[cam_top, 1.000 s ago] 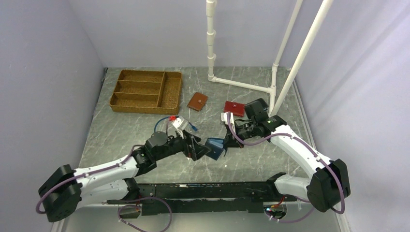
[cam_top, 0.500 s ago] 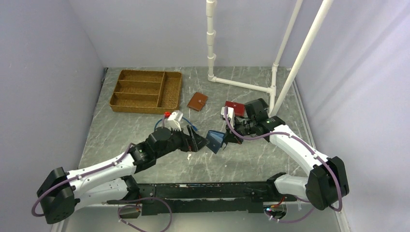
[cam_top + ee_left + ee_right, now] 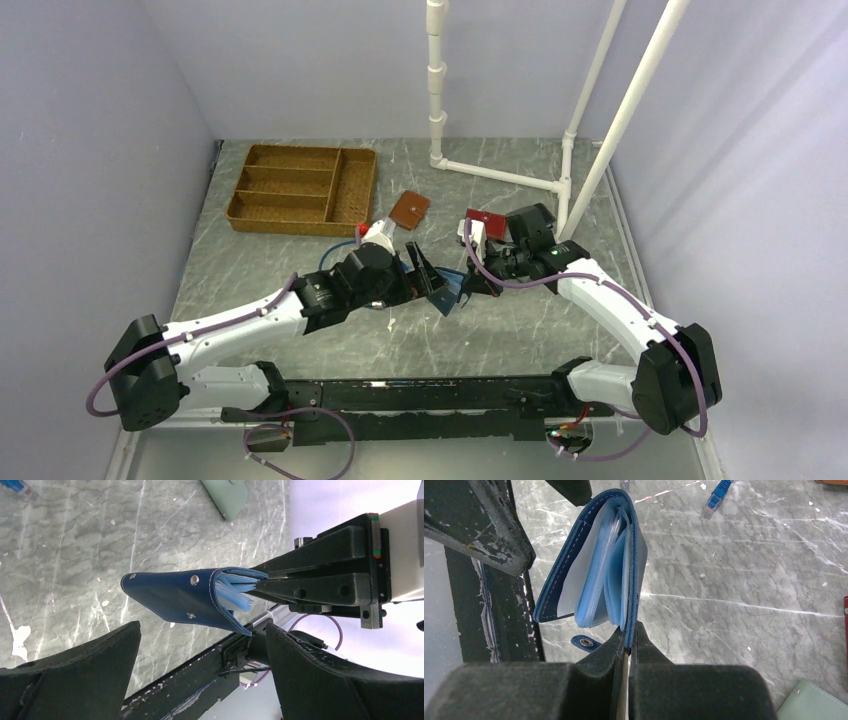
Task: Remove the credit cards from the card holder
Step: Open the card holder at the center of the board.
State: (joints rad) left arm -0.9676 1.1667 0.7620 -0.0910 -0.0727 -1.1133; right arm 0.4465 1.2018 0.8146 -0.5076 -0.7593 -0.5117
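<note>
The card holder is a navy blue wallet held off the table, hanging partly open with its light blue sleeves fanned out. My right gripper is shut on the edge of one cover, and in the top view the right gripper sits just right of the holder. A pale grey-white credit card shows against the other cover. My left gripper is open wide. Its fingers flank the card holder without touching it. In the top view the left gripper is at the holder's left side.
A wicker tray stands at the back left. A tan-brown wallet and a red wallet lie behind the grippers. A pale green wallet and a blue plug lie nearby. White pipe frame at back right; black rail along the near edge.
The left gripper has turned, bringing its open fingers around the card holder's free end. The right gripper has kept its grip and barely moved.
</note>
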